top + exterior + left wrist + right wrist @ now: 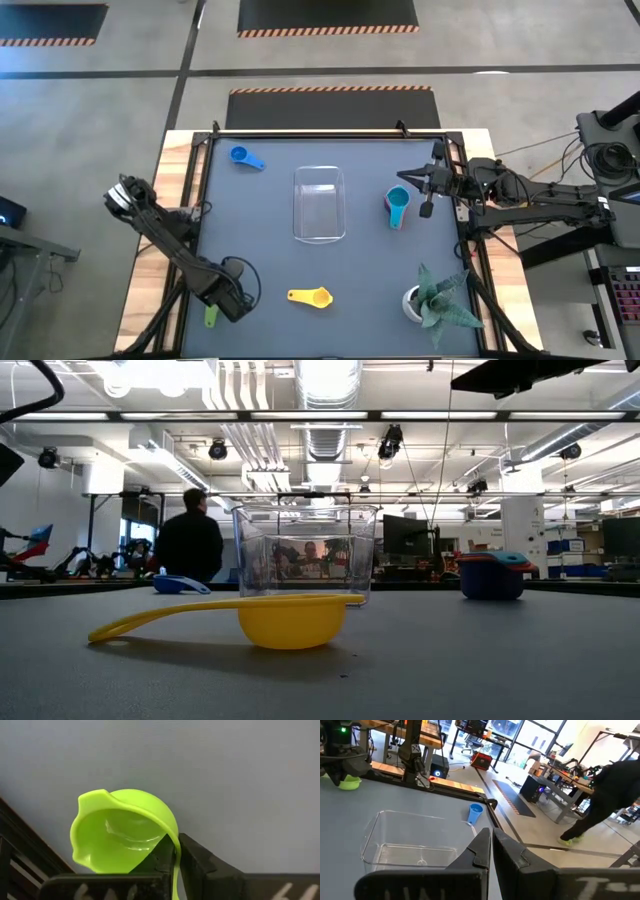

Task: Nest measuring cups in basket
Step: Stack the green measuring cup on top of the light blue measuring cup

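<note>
We start with the small lime-green plastic measuring cup (122, 832), which sits at the near left corner of the dark grey table (320, 240), close to the wooden edge. The left gripper (175, 857) is clenched on its thin handle, the two dark fingers pinching the handle edge-on with the bowl tipped on its side toward the camera. In the overhead view only a green sliver (211, 316) shows beside that gripper.

To do this step well, we judge that the cup should be lifted straight up first, since the grip is on a narrow strip and a sideways drag could twist it loose. Then we carry it to the clear rectangular plastic basket (319, 203) in the middle of the table, which looks empty, and lower it low inside before letting go, bowl upward so that others can nest in it.

Outward from there, the yellow plastic scoop (311, 297) lies to the right of the left gripper, on the near side of the basket, so we would pass beside it. A blue scoop (244, 157) lies at the far left, and a stack of cups with a teal one on top stands just right of the basket.

The right gripper (491, 851) hangs shut beside that stack, grasping nothing. A white pot with a green plant (432, 298) stands at the near right corner, well clear of our path.
</note>
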`<action>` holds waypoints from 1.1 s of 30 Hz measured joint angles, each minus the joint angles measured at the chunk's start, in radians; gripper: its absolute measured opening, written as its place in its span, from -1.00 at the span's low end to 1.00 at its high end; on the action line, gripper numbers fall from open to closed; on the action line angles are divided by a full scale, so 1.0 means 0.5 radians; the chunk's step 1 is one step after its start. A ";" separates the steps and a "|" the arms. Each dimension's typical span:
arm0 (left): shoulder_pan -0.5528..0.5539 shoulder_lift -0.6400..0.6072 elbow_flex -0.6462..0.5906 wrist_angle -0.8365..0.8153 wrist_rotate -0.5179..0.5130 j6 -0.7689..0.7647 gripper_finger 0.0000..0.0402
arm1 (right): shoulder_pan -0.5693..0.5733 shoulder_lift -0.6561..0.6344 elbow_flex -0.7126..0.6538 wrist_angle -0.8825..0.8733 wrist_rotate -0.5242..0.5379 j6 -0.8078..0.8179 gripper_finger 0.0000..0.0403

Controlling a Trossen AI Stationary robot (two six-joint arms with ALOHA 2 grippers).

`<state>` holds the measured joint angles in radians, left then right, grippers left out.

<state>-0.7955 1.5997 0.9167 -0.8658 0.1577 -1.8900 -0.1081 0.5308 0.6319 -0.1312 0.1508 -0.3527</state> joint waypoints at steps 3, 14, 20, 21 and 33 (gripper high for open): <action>0.013 -0.033 0.026 -0.017 0.000 0.021 -0.99 | 0.000 0.000 0.000 0.004 0.004 0.000 -0.96; 0.404 -0.082 0.457 -0.384 0.220 0.416 -0.99 | 0.000 0.000 0.000 0.005 0.014 0.001 -0.96; 0.678 -0.082 0.931 -0.489 -0.010 0.947 -1.00 | 0.000 0.000 0.000 0.005 0.014 0.001 -0.96; 0.718 -0.082 1.013 -0.488 -0.113 1.059 -1.00 | 0.000 0.000 0.000 0.006 0.014 0.001 -0.96; 1.243 -0.083 1.427 -0.070 -0.660 2.227 -1.00 | 0.000 0.000 0.000 -0.038 0.013 0.030 -0.96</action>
<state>-0.1739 1.5581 1.6301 -0.9007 -0.1724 -0.7765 -0.1081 0.5308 0.6319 -0.1502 0.1574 -0.3375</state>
